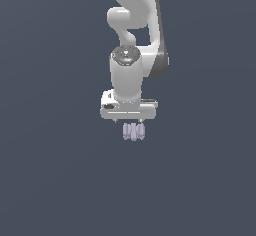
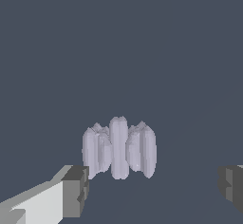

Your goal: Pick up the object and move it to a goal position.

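The object (image 1: 134,131) is a small pale lavender-grey piece made of several rounded, ribbed lobes standing side by side. In the exterior view it sits just under the gripper (image 1: 131,125), near the middle of the plain dark desk (image 1: 50,180), a little toward the exterior view's right of the hand's centre line.

In the wrist view the object (image 2: 119,149) lies between the two fingers, but they do not touch it. One finger pad (image 2: 76,191) is close beside one end lobe, the other pad (image 2: 231,186) is well apart from the opposite end. So the fingers are spread wide and hold nothing.

I judge the piece to be light and stiff, since it is small and keeps a firm shape. The ribbed, rounded lobes give few flat faces, so the pads could slide off a curved side or make the piece turn. The best hold seems to be across the whole cluster, pads on the two outer lobes, at about mid height. The hand should probably be centred first, so that the near finger does not push the object away when closing.
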Robot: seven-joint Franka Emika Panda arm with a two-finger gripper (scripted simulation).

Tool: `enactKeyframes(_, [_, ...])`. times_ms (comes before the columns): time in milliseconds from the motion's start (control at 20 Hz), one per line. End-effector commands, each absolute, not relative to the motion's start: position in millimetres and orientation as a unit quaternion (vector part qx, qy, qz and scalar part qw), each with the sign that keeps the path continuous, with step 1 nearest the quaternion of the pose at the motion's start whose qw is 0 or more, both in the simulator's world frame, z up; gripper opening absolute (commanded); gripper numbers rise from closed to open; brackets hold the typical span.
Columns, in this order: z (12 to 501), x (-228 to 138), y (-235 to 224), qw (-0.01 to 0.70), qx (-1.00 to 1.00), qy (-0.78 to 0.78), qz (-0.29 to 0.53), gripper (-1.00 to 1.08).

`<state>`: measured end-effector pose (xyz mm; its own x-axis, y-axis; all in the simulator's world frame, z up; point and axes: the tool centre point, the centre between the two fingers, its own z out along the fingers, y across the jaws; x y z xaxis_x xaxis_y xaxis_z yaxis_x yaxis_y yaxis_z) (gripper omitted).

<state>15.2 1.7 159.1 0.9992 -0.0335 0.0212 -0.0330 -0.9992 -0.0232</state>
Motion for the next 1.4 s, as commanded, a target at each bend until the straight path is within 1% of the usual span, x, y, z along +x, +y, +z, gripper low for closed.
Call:
enactKeyframes(0, [159, 15, 2, 0.011, -1.0, 0.017, -0.011, 1.0])
enactKeyframes(500, [156, 7, 26, 0.029, -0.999, 0.023, 0.001, 1.0])
enactKeyframes(900, [155, 7, 25, 0.028, -0.999, 0.032, 0.001, 1.0])
enactKeyframes(1350, [149, 7, 26, 0.027, -0.996, 0.088, 0.004, 1.0])
